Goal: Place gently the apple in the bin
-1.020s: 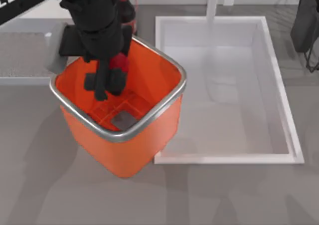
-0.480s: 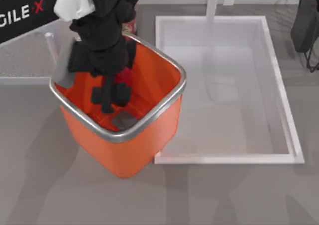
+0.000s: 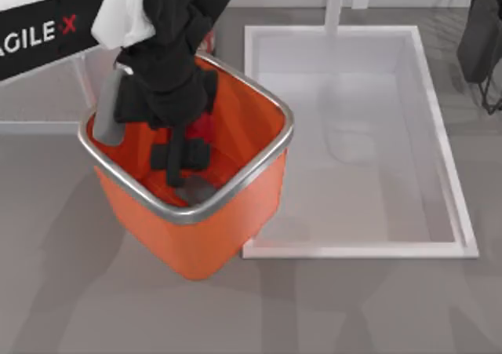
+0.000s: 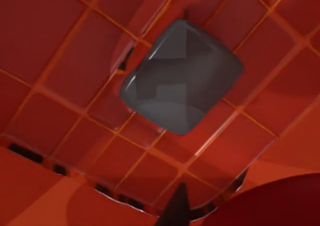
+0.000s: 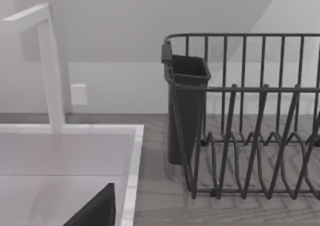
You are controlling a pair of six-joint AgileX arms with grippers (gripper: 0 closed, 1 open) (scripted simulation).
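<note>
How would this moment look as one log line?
left tool: inside bin, shut on apple, above floor | right arm: parked, top view's right

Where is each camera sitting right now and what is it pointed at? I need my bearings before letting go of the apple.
Top view: above the table, looking down on the bin and the white basin; the left arm reaches into the bin, the left gripper holding the apple.
Left wrist view: inside the bin, facing its grid floor and grey square; a dark fingertip and the apple's edge show.
Right wrist view: parked at the table's right, facing the dish rack and the basin's corner.
Shared: top and left wrist both show the grey square and the apple.
</note>
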